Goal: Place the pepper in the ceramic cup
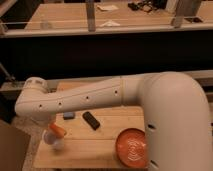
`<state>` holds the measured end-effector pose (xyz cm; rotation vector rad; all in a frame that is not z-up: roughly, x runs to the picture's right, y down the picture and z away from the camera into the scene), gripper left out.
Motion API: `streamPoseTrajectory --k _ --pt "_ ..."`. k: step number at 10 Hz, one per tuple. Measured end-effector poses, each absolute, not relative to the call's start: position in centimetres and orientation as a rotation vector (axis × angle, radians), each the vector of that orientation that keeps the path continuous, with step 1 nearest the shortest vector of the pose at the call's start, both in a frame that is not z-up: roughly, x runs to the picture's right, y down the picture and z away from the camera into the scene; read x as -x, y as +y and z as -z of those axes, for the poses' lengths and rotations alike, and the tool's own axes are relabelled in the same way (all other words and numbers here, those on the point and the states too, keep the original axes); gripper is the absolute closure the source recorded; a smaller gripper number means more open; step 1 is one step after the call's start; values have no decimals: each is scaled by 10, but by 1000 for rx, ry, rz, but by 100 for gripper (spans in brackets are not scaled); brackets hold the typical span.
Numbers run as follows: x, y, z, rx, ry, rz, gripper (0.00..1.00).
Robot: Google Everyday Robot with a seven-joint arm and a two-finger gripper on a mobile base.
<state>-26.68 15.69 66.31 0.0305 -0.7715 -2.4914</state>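
The pepper [57,130] is small and orange-red. It appears at the rim of the small white ceramic cup [54,141], which stands near the left end of the wooden table [95,150]. I cannot tell whether the pepper is inside the cup or only above it. My gripper [50,125] is at the end of the white arm [85,102], right over the cup and the pepper. It is mostly hidden behind the wrist.
A black rectangular object [91,120] and a small blue-grey object [69,116] lie mid-table under the arm. The round orange plate with white swirls [132,148] sits at the front right. A brown box [12,147] stands left of the table. A dark railing runs behind.
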Motion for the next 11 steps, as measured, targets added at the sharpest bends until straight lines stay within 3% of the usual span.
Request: streamPoseTrajectory --k 11 --pt "272 159 -662 -34 -789 2516 99"
